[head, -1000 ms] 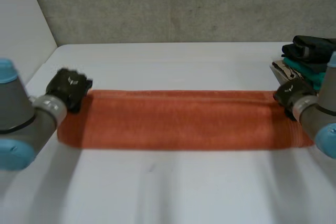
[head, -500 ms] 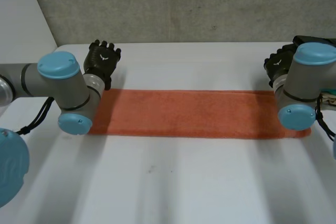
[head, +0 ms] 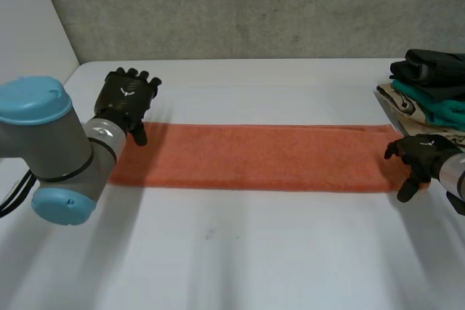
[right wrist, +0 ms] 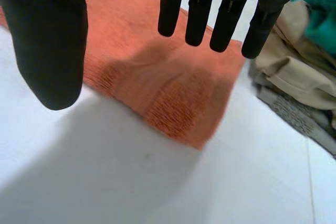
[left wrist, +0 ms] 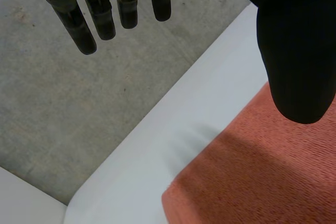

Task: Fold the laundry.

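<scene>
One long orange terry towel (head: 261, 156) is laid flat across the white table (head: 240, 252). The left hand (head: 125, 99) and the right hand (head: 421, 156) are held spread, nothing gripped, one at each towel end. One pile of folded clothes (head: 429, 88) is stacked nearby.

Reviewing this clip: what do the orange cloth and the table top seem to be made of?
The orange cloth looks like terry towelling with a matte finish. The right wrist view shows a fuzzy, ribbed nap near its end. The table looks like white laminate or painted board, with a smooth, even surface and a faint sheen. The look does not settle which of the two it is.
</scene>
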